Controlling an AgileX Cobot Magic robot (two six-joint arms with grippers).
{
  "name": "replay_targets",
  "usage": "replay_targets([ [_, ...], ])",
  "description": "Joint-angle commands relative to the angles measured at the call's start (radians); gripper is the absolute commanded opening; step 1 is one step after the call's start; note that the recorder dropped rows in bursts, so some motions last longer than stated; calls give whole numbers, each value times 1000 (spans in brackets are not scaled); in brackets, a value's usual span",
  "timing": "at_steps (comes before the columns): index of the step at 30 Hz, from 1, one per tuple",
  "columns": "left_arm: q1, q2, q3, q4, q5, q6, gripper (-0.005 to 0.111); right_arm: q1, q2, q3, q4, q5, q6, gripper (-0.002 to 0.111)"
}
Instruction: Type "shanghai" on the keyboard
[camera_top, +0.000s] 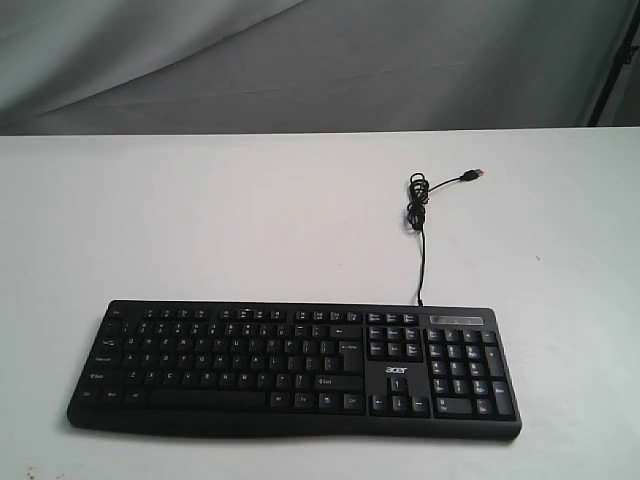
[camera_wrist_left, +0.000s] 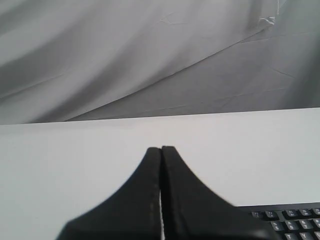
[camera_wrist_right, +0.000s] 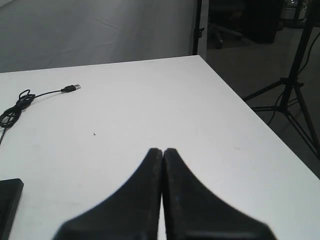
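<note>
The wide black keyboard (camera_top: 295, 367) with white legends and an acer logo lies flat near the front edge of the white table. Its thin black USB cable (camera_top: 420, 215) runs back from the top edge and ends in a loose coil with the plug free. No arm shows in the exterior view. In the left wrist view my left gripper (camera_wrist_left: 161, 149) is shut, empty, above bare table, with a corner of the keyboard (camera_wrist_left: 292, 220) off to one side. In the right wrist view my right gripper (camera_wrist_right: 163, 150) is shut and empty; a keyboard corner (camera_wrist_right: 9, 200) and the cable (camera_wrist_right: 30, 97) show.
The white table (camera_top: 200, 220) has its right edge close by in the right wrist view, table edge (camera_wrist_right: 240, 100), with black tripod legs (camera_wrist_right: 292, 95) on the floor beyond. A grey cloth backdrop (camera_top: 300, 60) hangs behind the table.
</note>
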Motion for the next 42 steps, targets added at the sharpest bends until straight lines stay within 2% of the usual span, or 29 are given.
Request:
replay_targets([
  [1,-6,-2,2,-2,-5,-3,0,-8,-4,3,-3,0,0,0],
  [9,-6,-2,2,-2,-5,-3,0,-8,-4,3,-14,-10,-3,0],
  [18,-6,-2,2,-2,-5,-3,0,-8,-4,3,-48,-439,-8,0],
  [26,-6,-2,2,-2,-5,-3,0,-8,-4,3,-48,-488,-2,0],
  [28,-6,-2,2,-2,-5,-3,0,-8,-4,3,-44,-610,24,0],
  [31,-6,-2,2,-2,-5,-3,0,-8,-4,3,0,-851,169,0],
  [34,-6,-2,2,-2,-5,-3,0,-8,-4,3,31,-1183,235,0],
  [36,-6,-2,2,-2,-5,-3,0,-8,-4,3,31,-1281,335,0],
  [38,-6,-2,2,-2,-5,-3,0,-8,-4,-64,31,-1168,407,0],
  [42,-6,-2,2,-2,-5,-3,0,-8,86,-302,7,-719,430,0],
])
